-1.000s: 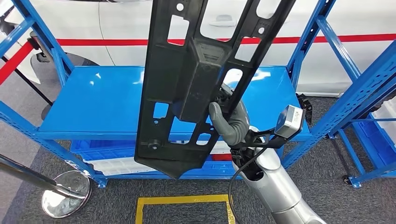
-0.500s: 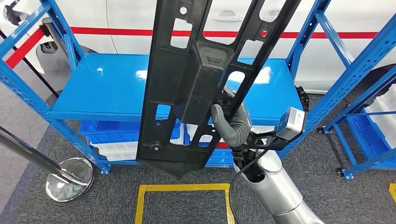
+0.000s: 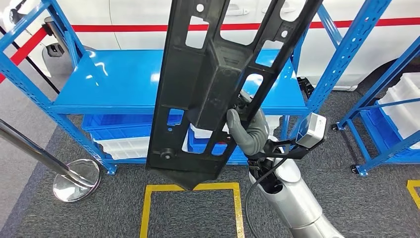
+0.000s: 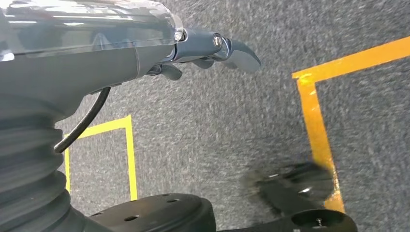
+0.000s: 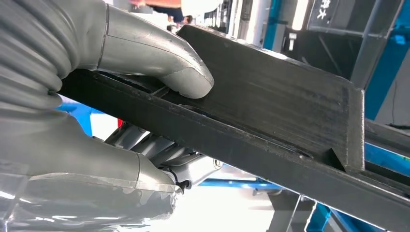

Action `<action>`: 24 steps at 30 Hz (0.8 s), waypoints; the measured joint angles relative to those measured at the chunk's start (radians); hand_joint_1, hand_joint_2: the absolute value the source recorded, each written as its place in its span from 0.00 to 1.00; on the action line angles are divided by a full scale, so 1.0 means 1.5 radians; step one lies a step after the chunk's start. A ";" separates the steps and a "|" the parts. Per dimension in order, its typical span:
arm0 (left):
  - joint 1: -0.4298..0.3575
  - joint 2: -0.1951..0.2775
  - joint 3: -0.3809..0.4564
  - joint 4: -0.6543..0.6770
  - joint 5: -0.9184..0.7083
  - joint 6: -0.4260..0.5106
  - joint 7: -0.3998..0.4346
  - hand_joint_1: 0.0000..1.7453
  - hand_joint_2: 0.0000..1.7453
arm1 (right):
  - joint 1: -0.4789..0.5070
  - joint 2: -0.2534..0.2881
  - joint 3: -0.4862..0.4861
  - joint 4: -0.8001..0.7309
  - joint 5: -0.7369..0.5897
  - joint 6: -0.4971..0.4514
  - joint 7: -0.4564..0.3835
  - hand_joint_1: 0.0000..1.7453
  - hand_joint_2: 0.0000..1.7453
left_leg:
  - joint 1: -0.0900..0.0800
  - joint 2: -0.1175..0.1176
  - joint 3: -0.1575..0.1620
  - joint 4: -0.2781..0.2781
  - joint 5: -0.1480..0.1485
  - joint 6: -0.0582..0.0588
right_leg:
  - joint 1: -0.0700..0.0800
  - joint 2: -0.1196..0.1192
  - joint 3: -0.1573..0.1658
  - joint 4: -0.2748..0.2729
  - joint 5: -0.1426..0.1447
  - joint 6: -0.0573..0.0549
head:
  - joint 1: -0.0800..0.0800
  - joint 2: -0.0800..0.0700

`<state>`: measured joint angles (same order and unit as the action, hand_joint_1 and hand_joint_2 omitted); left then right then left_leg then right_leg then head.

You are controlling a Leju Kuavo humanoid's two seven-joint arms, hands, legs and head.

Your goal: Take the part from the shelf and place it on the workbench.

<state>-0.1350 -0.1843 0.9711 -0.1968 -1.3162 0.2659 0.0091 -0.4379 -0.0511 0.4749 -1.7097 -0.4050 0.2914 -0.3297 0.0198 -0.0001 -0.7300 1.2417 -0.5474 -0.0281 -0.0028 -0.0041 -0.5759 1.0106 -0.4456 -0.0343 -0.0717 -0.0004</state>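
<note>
clearly the right robot hand is clamped on the part, held upright at 12 o'clock, likely to clear the shelf; left robot hand hangs empty, fingers curled.

A blue metal shelf spans the upper middle of the head view, its top deck bare and glossy. On its lower level, blue bins and white bins are stacked on one another. A second blue shelf at the right edge holds white bins. Grey carpet floor fills the bottom of the frame, bearing a yellow taped square at lower centre and a chrome stanchion base at lower left.
</note>
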 joint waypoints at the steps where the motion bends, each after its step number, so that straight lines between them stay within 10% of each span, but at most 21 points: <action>1: 0.000 0.000 0.000 0.000 0.001 0.000 0.000 0.00 1.00 | 0.001 0.000 0.000 0.000 -0.001 0.002 0.000 1.00 1.00 | 0.000 0.000 -0.001 0.035 -0.009 0.001 | 0.003 0.000 -0.012 0.001 0.009 -0.001 | 0.000 0.000; 3: 0.000 0.000 0.000 0.000 0.001 0.000 0.001 0.00 1.00 | 0.001 0.000 0.000 0.000 -0.002 0.003 0.000 1.00 1.00 | -0.002 0.000 0.025 0.042 0.013 0.006 | 0.009 0.000 -0.034 0.002 0.025 -0.002 | 0.000 0.000; 5: 0.003 0.001 0.000 0.000 0.001 0.000 0.002 0.00 1.00 | 0.001 0.000 0.000 0.000 -0.003 0.004 0.000 1.00 1.00 | -0.008 0.000 0.094 -0.036 0.031 0.018 | 0.013 0.001 -0.053 0.005 0.040 -0.001 | 0.000 0.000; 7: 0.006 0.001 0.000 0.000 0.001 0.001 0.003 0.00 1.00 | 0.000 0.001 -0.001 0.000 -0.005 0.004 0.000 1.00 1.00 | -0.014 0.000 0.161 -0.129 0.018 0.027 | 0.015 0.001 -0.063 0.007 0.050 0.002 | 0.000 0.000; 9: 0.007 0.001 0.000 0.000 0.001 0.001 0.003 0.00 1.00 | 0.000 0.001 -0.002 0.000 -0.005 0.004 0.000 1.00 1.00 | -0.016 0.000 0.182 -0.163 0.006 0.029 | 0.015 0.001 -0.065 0.008 0.053 0.004 | 0.000 0.000; 15: 0.008 0.001 0.000 0.000 0.001 0.001 0.003 0.00 1.00 | -0.001 0.002 -0.002 0.000 -0.006 0.006 0.000 1.00 1.00 | -0.018 0.000 0.177 -0.165 0.009 0.029 | 0.012 -0.002 -0.066 0.005 0.062 0.009 | 0.000 0.000; 19: 0.010 0.000 0.000 0.000 0.000 0.001 0.002 0.00 1.00 | -0.002 0.004 -0.005 0.000 -0.005 0.012 0.002 1.00 1.00 | -0.013 0.006 0.110 -0.170 0.079 0.042 | -0.003 0.002 -0.103 0.159 -0.043 0.037 | 0.000 0.000; 21: 0.009 0.000 0.000 0.000 0.000 0.000 0.001 0.00 1.00 | -0.002 0.004 -0.005 0.000 -0.003 0.013 0.002 1.00 1.00 | -0.010 0.006 0.076 -0.164 0.101 0.036 | -0.011 0.002 -0.071 0.174 -0.028 0.045 | 0.000 0.000; 24: 0.006 0.000 0.000 0.000 -0.001 0.001 0.000 0.00 1.00 | -0.001 0.004 -0.005 -0.001 0.006 0.013 0.002 1.00 1.00 | -0.007 0.005 0.051 -0.153 0.117 0.024 | -0.012 0.003 0.029 0.042 -0.036 0.045 | 0.000 0.000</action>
<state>-0.1260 -0.1845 0.9716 -0.1967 -1.3184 0.2666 0.0096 -0.4388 -0.0447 0.4669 -1.7106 -0.3967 0.3109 -0.3270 0.0086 0.0077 -0.6536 1.0123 -0.3712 0.0079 -0.0216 0.0009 -0.5322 1.0731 -0.4998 0.0332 -0.0719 -0.0004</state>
